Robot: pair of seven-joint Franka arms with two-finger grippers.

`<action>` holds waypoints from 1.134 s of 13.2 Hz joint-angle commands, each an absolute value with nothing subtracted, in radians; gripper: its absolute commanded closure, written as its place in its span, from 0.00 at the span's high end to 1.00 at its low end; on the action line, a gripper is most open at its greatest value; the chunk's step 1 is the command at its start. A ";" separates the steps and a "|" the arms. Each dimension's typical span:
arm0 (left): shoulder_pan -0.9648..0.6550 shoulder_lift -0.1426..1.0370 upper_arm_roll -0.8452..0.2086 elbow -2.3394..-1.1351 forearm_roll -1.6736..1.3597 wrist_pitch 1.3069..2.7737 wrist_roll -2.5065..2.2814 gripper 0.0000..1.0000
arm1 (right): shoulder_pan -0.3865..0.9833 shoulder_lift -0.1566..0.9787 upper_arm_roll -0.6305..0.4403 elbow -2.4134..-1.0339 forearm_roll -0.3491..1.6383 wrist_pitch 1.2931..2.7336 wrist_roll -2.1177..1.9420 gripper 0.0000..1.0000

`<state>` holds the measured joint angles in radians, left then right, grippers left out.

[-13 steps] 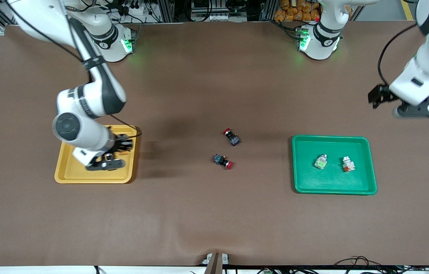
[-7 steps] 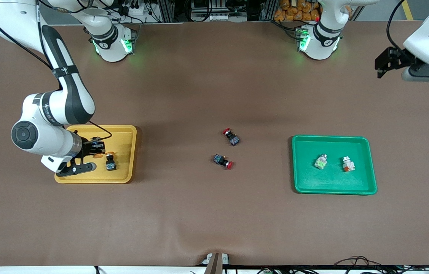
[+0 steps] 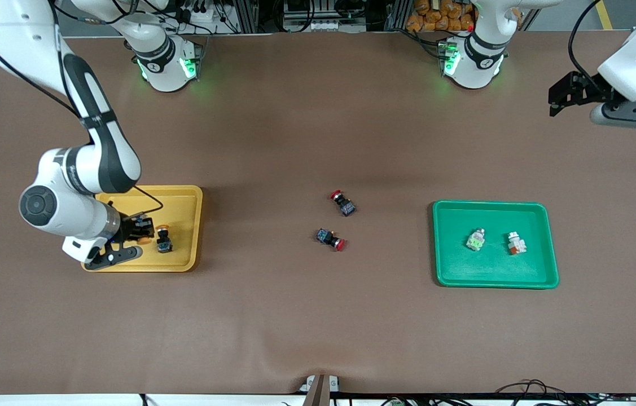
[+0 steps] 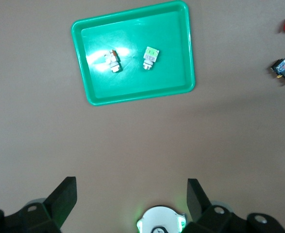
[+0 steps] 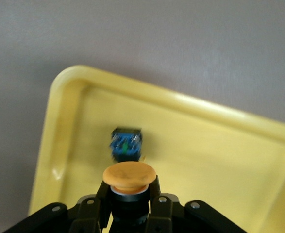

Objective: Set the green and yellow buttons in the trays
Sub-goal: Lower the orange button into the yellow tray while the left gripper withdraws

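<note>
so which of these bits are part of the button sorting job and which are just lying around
Part of the job:
- yellow tray
- yellow-capped button lying in it
- yellow-capped button held in the right gripper over it
- green tray
- two whitish-grey buttons in it

Lying about:
- two red-capped buttons mid-table
- left gripper, waiting at the left arm's end

two trays (image 3: 191, 225) (yellow, green), six buttons (image 3: 474, 241)

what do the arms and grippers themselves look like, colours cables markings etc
Both arms are glossy white with black joint bands and black cables along the links. Each round base glows green and bears a small dark marking. The right gripper and the left gripper are black, with blocky two-finger hands. The right arm's wrist ends in a grey round cap.
</note>
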<state>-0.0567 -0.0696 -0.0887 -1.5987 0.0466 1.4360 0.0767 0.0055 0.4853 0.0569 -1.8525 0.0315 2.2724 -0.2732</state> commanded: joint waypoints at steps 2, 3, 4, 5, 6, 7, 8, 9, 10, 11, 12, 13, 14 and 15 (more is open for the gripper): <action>-0.037 -0.032 -0.087 -1.571 0.031 1.480 0.118 1.00 | -0.023 0.557 0.072 -1.844 0.021 2.362 -0.321 0.00; -0.026 -0.025 -0.089 -1.569 0.031 1.495 0.114 1.00 | -0.023 0.566 0.072 -1.844 0.021 2.367 -0.322 0.00; -0.028 -0.025 -0.089 -1.568 0.044 1.496 0.107 1.00 | -0.023 0.575 0.072 -1.845 0.021 2.382 -0.333 0.00; -0.029 -0.023 -0.089 -1.551 0.046 1.496 0.110 1.00 | -0.023 0.584 0.072 -1.845 0.021 2.397 -0.336 0.00; -0.029 -0.023 -0.089 -1.524 0.046 1.496 0.117 1.00 | -0.023 0.592 0.072 -1.845 0.021 2.404 -0.337 0.00; -0.031 -0.020 -0.089 -1.505 0.046 1.496 0.117 1.00 | -0.023 0.592 0.072 -1.845 0.021 2.404 -0.339 0.00; -0.026 -0.011 -0.089 -1.503 0.046 1.496 0.118 1.00 | -0.020 0.592 0.072 -1.845 0.021 2.404 -0.347 0.10; -0.026 -0.009 -0.087 -1.503 0.048 1.496 0.118 1.00 | -0.023 0.592 0.072 -1.845 0.021 2.407 -0.380 0.48; -0.028 -0.008 -0.087 -1.503 0.048 1.496 0.118 1.00 | -0.025 0.594 0.074 -1.845 0.021 2.417 -0.396 0.68; -0.028 -0.006 -0.086 -1.503 0.049 1.499 0.118 1.00 | -0.029 0.594 0.072 -1.845 0.021 2.418 -0.397 0.80; -0.026 0.003 -0.086 -1.502 0.052 1.499 0.118 1.00 | -0.029 0.594 0.072 -1.845 0.021 2.418 -0.397 0.83; -0.026 0.009 -0.087 -1.502 0.075 1.499 0.118 1.00 | -0.029 0.594 0.074 -1.845 0.021 2.418 -0.397 0.85; -0.026 0.014 -0.087 -1.502 0.099 1.500 0.120 1.00 | -0.029 0.594 0.072 -1.845 0.021 2.418 -0.397 0.84; -0.029 0.020 -0.089 -1.502 0.113 1.500 0.118 1.00 | -0.028 0.592 0.074 -1.845 0.023 2.415 -0.397 0.84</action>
